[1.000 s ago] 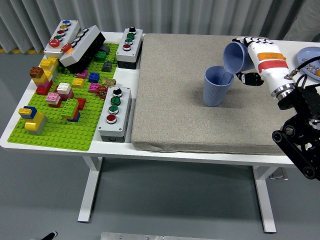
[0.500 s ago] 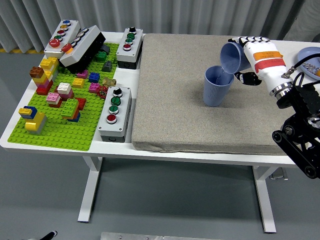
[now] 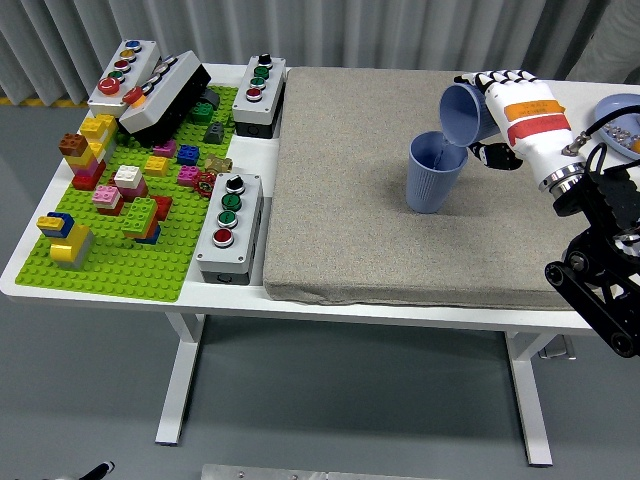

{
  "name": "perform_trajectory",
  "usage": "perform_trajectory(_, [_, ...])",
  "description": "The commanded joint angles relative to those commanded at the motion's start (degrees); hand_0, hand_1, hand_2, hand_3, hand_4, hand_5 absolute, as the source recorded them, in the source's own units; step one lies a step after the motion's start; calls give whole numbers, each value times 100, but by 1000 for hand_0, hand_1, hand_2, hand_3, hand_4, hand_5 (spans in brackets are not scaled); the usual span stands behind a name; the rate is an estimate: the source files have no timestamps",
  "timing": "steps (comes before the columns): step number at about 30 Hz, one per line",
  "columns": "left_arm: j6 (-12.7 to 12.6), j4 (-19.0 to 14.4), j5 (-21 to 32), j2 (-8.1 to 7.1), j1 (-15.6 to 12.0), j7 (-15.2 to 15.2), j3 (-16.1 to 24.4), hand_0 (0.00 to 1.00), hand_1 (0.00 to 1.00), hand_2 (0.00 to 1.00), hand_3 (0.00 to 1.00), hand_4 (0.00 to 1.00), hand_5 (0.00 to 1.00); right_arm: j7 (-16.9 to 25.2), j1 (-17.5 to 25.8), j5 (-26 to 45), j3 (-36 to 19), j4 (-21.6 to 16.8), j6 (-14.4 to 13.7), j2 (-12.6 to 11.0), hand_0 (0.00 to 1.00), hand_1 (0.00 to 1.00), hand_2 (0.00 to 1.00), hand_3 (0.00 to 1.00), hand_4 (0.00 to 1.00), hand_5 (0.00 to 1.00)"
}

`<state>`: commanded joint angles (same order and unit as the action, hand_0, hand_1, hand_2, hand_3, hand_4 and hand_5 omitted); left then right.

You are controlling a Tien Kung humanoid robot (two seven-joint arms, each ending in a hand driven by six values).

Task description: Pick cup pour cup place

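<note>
Right hand grips the tilted blue cup, mouth tipped down-left over the upright blue cup on the grey mat; green brick baseplate and button boxes sit far left

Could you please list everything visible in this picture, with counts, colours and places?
held cup: one, blue, tipped over the standing cup, at the mat's far right
standing cup: one, blue, upright on the mat, below the held cup's mouth
mat: one, grey-beige, covering the table's middle and right
table: one, white
baseplate: one, green, left side of the table
bricks: many, mixed colours, on the baseplate
button boxes: four, grey or black, around the baseplate
dish: one, blue, at the right edge, partly cut off
right robot hand: one, white with an orange stripe, gripping the held cup
right arm: one, black, lower right
</note>
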<state>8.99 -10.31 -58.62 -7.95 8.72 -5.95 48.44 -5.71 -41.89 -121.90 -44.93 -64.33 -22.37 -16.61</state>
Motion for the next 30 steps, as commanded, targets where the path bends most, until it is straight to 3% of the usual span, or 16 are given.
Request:
perform_trajectory(11, [2, 0, -3, -9, -8, -2, -9, 818, 778, 816, 743, 543, 998, -33, -87, -73, 208, -70, 32, -160, 829, 670, 528, 600, 728, 22])
perform_trajectory(30, [0, 0, -29, -7, -17, -4, 13, 818, 778, 817, 743, 543, 998, -48, -98, -102, 169, -35, 13, -156, 827, 671, 529, 596, 721, 2])
